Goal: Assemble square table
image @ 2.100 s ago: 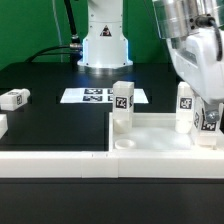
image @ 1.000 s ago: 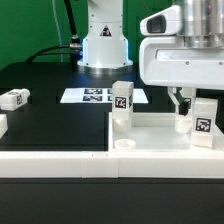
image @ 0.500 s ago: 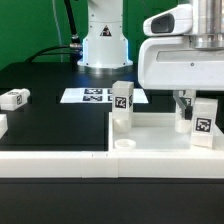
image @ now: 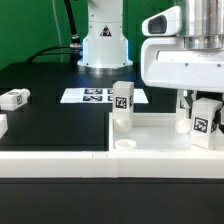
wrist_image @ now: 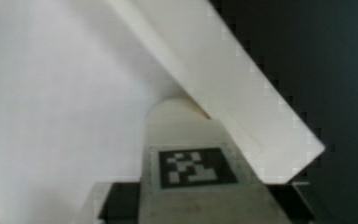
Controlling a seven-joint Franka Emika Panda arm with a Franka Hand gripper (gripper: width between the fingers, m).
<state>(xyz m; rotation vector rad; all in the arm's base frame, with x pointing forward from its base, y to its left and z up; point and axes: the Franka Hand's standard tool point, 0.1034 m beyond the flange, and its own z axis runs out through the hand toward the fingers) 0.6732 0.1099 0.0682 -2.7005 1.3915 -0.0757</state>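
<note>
- Square table top (image: pixel 160 135): lying on the black table (image: pixel 50 125) at the exterior view's right, just behind the border wall (image: pixel 55 160).
- Done: first leg (image: pixel 122 105) upright at a far corner of the top; second leg (image: pixel 205 122) upright further to the exterior view's right, under the gripper (image: pixel 190 102).
- Left, by judgement: near socket (image: pixel 125 144) empty; loose leg (image: pixel 14 98) lying well apart at the exterior view's left; white piece (image: pixel 2 125) cut by the frame edge, possibly the fourth. Roughly half done.
- Jaws: apparently clamped on the second leg, which fills the gap between the fingers (wrist_image: pixel 108 200).
- Exterior view only: layout, marker board (image: pixel 100 96), loose parts.
- Wrist view only: grip contact, raised rim (wrist_image: pixel 229 80) close behind.
</note>
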